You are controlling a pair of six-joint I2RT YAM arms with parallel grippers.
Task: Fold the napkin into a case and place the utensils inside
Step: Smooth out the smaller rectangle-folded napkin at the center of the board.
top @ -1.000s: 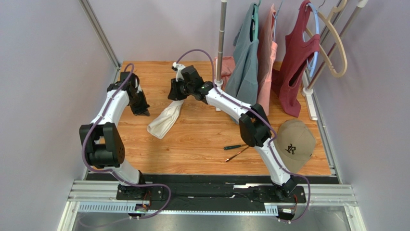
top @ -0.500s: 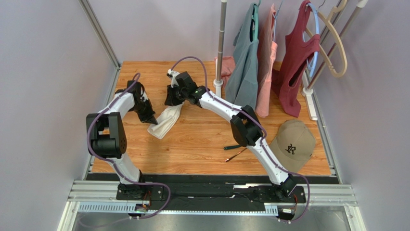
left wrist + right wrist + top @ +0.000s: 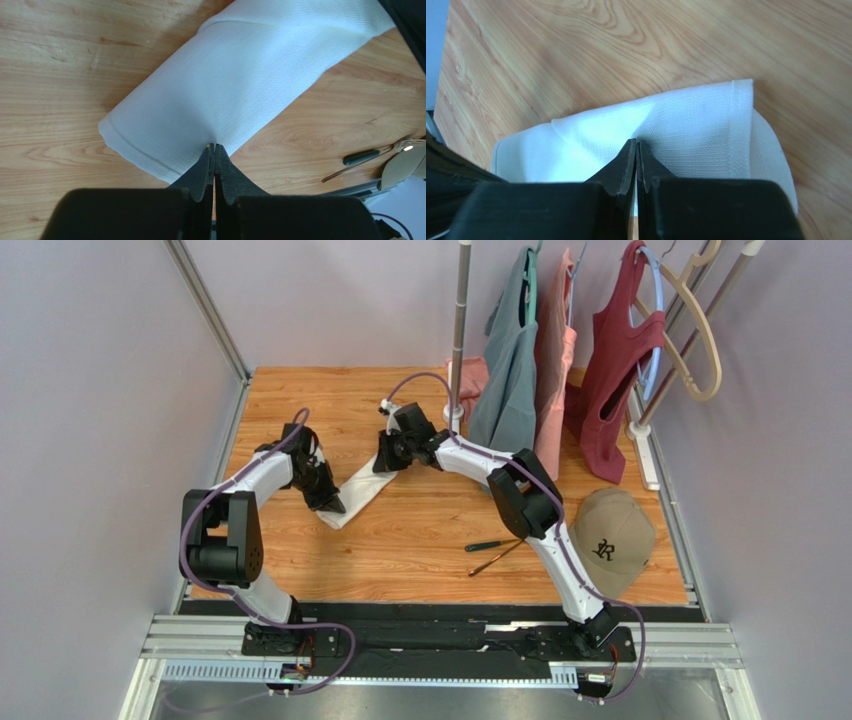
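Here: white woven napkin (image 3: 362,492), long folded strip, woodgrain table (image 3: 430,525).

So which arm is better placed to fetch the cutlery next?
Probably the right: the dark-handled, gold-headed utensils lie on the wooden table near its elbow. The left hand and right hand each press on the white cloth napkin.
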